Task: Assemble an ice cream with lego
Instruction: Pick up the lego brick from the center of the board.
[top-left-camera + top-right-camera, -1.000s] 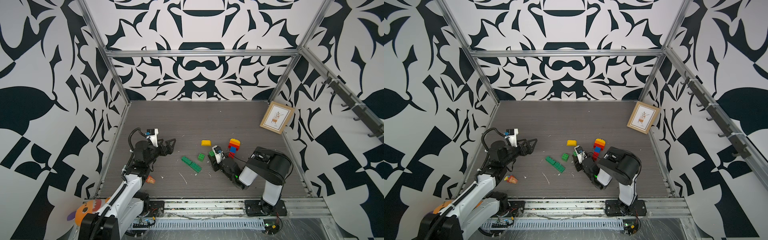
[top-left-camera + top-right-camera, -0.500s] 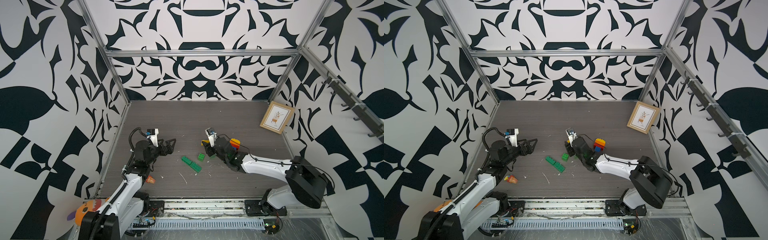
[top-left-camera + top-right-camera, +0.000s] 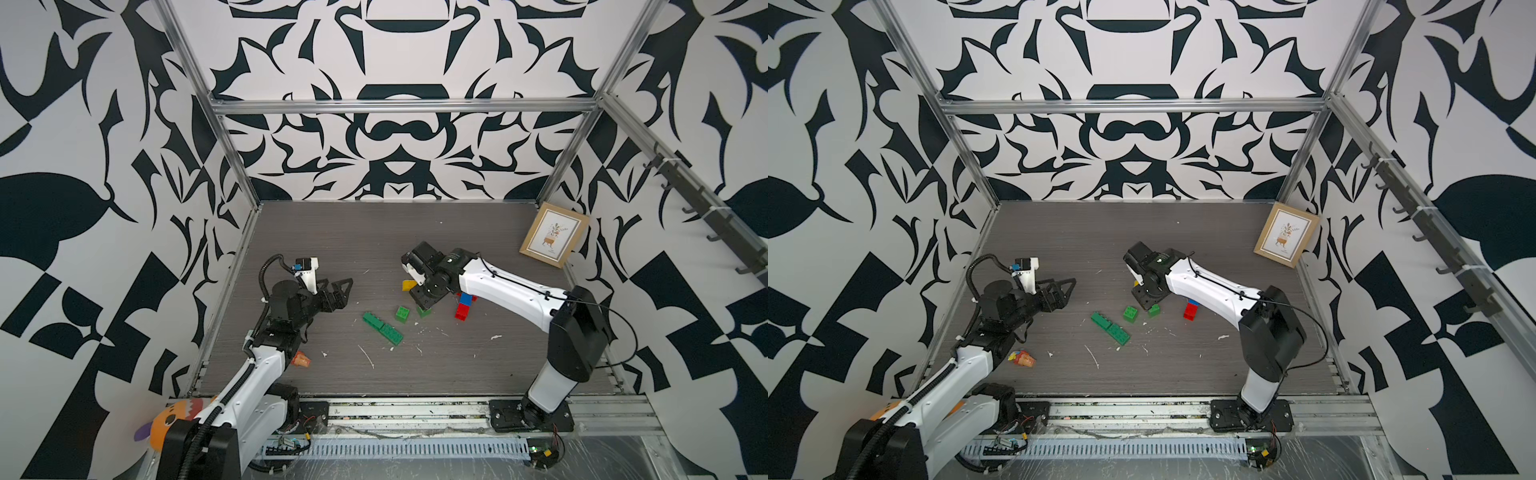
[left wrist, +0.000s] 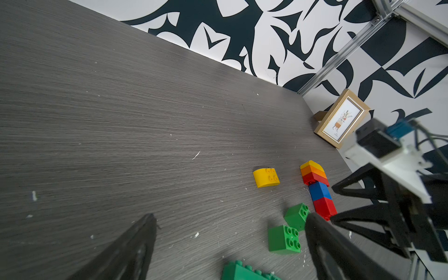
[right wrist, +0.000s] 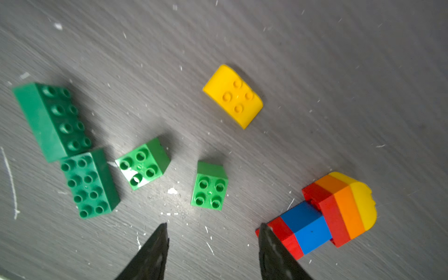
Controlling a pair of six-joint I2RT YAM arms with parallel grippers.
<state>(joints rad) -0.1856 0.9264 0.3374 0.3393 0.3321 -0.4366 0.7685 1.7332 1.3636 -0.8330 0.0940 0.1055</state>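
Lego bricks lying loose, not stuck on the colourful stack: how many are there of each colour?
Dark green long bricks: 2
Light green square bricks: 2
Yellow dome brick: 1
Total: 5

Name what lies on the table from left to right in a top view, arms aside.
crumpled orange wrapper → two long green bricks → small green brick → second small green brick → red and blue stack → picture frame. Left out: yellow dome brick, in line with the small green ones.
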